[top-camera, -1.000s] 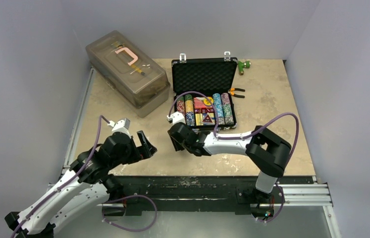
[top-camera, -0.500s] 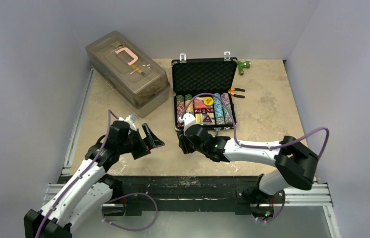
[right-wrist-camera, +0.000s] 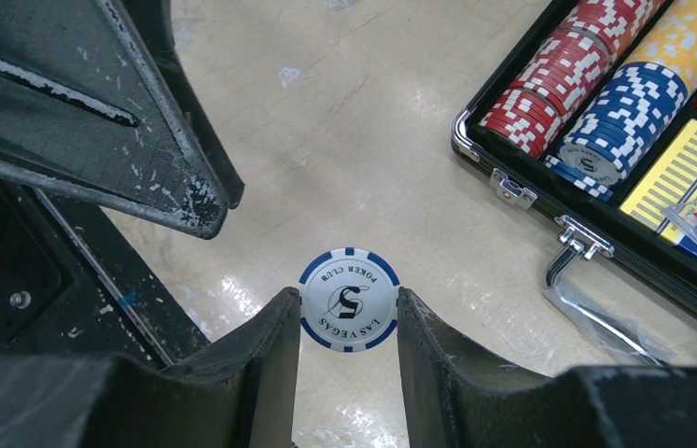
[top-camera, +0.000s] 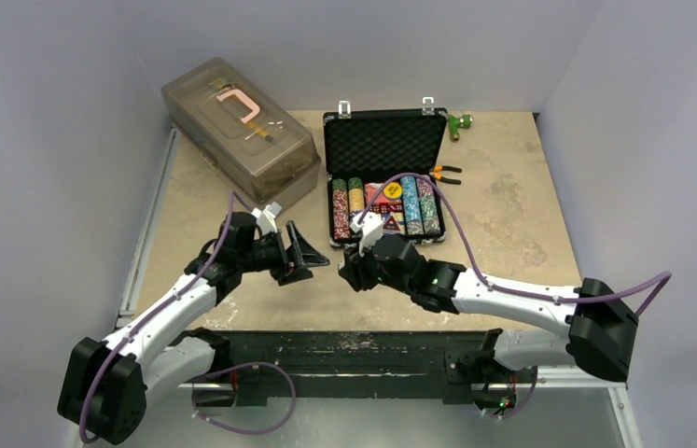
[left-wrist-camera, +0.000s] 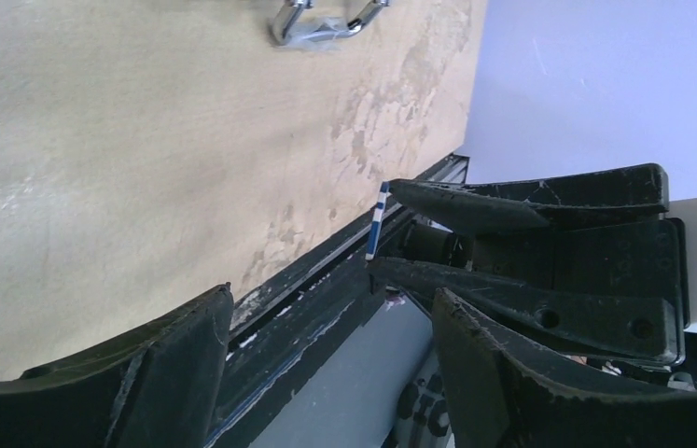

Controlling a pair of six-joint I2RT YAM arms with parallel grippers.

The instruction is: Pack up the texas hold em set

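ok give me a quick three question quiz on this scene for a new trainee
1. True or false: the briefcase lid is shut.
2. What does the right gripper hold? A) a red die B) a blue-and-white chip C) a card deck
3. Which number is printed on that chip?
Key: 1 false; 2 B; 3 the number 5.

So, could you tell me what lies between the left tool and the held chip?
Just bare table separates left tool from chip in the right wrist view.
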